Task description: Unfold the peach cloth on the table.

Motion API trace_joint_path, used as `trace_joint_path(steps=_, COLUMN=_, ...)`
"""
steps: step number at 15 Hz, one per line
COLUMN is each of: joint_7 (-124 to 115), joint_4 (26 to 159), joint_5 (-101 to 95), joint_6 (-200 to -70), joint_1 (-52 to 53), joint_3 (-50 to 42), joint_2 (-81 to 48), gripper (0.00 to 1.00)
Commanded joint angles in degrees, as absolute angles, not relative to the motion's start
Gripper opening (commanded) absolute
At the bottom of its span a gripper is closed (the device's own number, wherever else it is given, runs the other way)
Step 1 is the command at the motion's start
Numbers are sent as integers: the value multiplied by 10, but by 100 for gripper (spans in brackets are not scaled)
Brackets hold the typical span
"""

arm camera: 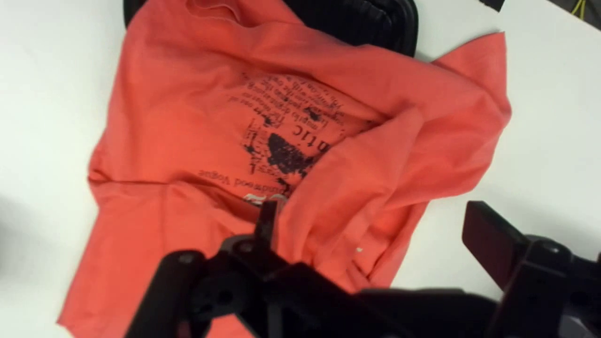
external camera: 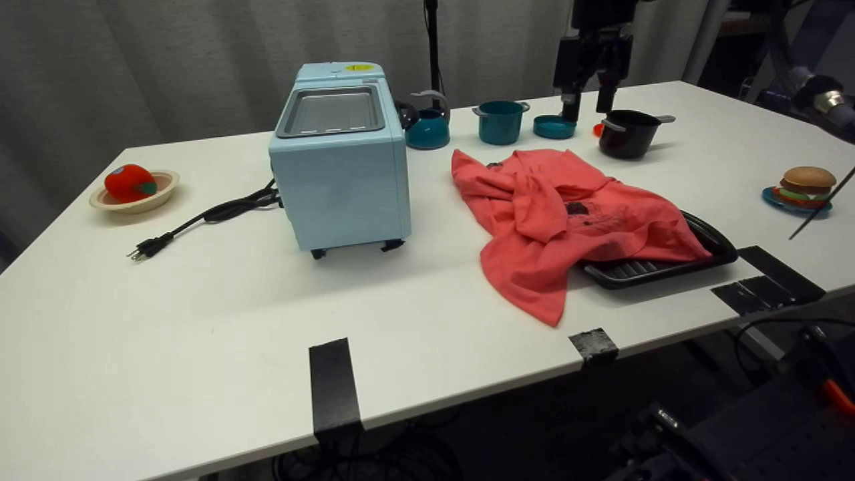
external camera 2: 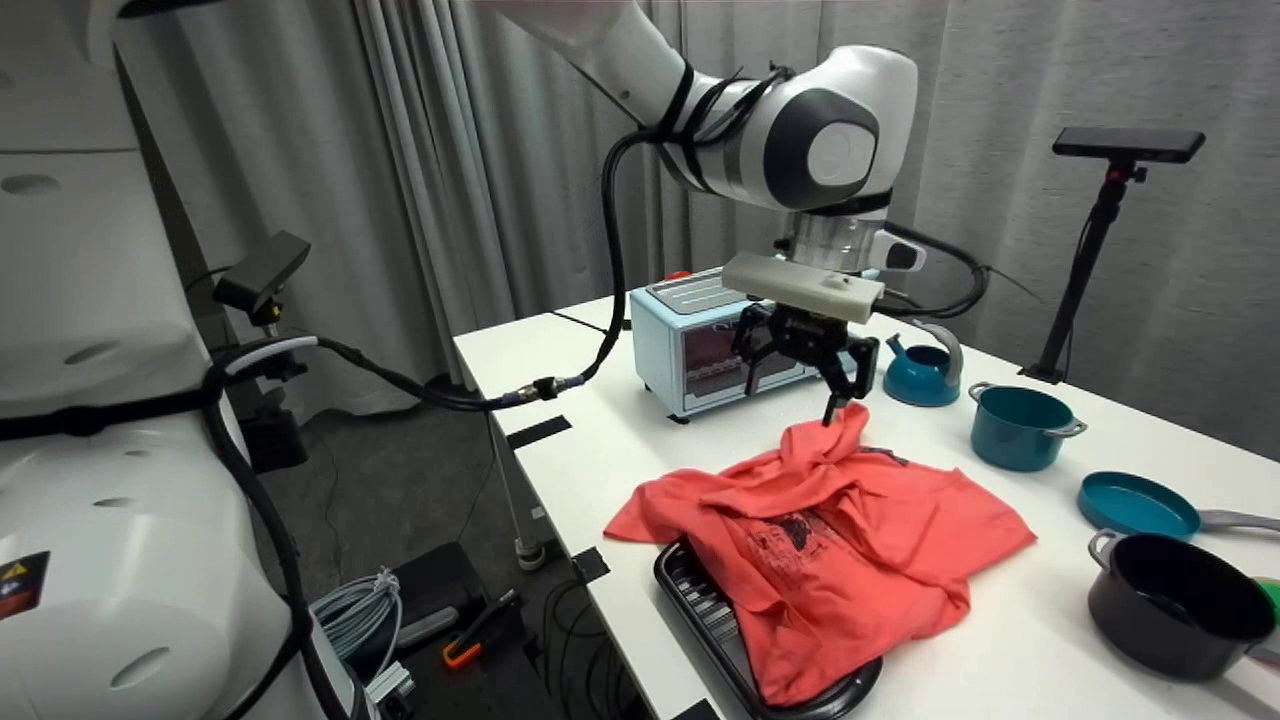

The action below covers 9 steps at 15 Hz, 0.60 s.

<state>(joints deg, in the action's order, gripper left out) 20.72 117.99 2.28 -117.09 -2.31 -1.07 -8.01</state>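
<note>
The peach cloth (external camera: 534,207) looks coral red with a dark print. It lies bunched and wrinkled on the white table, partly over a black ribbed tray (external camera: 718,247). The cloth also shows in an exterior view (external camera 2: 890,580) and in the wrist view (arm camera: 178,117), with a twisted fold and overlapping layers. My gripper (external camera 2: 790,400) is open and empty above the cloth. In the wrist view its fingers (arm camera: 373,227) are wide apart, one over the cloth fold and one over white table. In an exterior view the gripper (external camera: 588,113) hangs clear of the cloth.
A light blue toaster oven (external camera: 340,174) stands beside the cloth. A teal kettle (external camera 2: 920,375), teal pot (external camera 2: 1020,430), teal pan (external camera 2: 1135,500) and black pot (external camera 2: 1180,605) stand along one side. A toy burger (external camera: 807,187) and a bowl (external camera: 143,204) with a tomato sit farther off.
</note>
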Motion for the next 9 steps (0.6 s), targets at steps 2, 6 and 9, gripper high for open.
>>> trace_joint_path(steps=2, joint_7=191, joint_4=1166, joint_5=21, joint_6=-1171, joint_1=-46, joint_3=-33, joint_2=-47, gripper=100)
trace_joint_path(steps=6, joint_7=193, joint_4=1153, joint_5=42, joint_6=-1170, joint_1=-60, joint_3=-47, joint_2=-32, gripper=100)
trace_joint_path(steps=9, joint_7=184, joint_4=1158, joint_5=45, joint_6=-1182, joint_1=-66, joint_3=-55, joint_2=-21, gripper=100)
